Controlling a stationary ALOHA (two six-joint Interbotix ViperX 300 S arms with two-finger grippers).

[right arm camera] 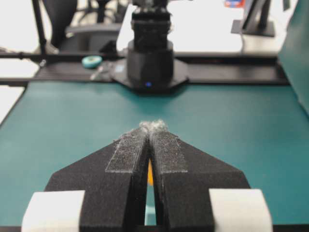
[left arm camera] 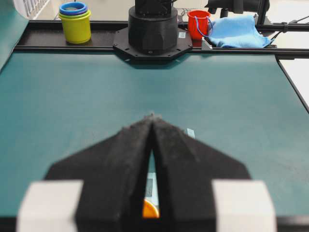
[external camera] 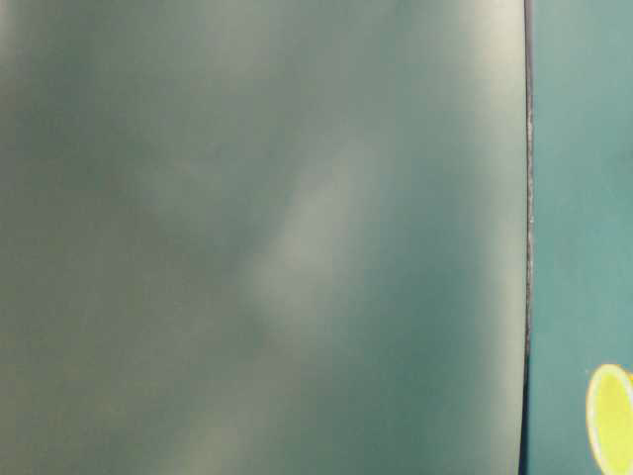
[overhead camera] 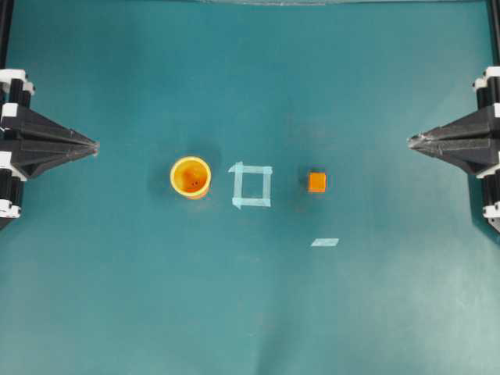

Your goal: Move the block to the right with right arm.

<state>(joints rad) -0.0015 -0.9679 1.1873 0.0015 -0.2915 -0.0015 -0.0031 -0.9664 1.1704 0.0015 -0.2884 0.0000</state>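
Block (overhead camera: 316,182) plain orange, unlabelled; tape square (overhead camera: 251,186) beside.

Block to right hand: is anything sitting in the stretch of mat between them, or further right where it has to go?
Nothing visible. In the overhead view the block lies apart from the shut right hand, with only bare mat between. The tape strip lies nearer the camera, off that line; the tape square and cup sit on the block's left.

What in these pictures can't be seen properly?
- Table-level view: nearly all a blurred grey-green surface; only the cup's edge shows, cut off at the corner.
- Left wrist view: the closed left gripper hides all but a sliver of orange.
- Right wrist view: the right gripper hides the block, leaving a thin orange strip.
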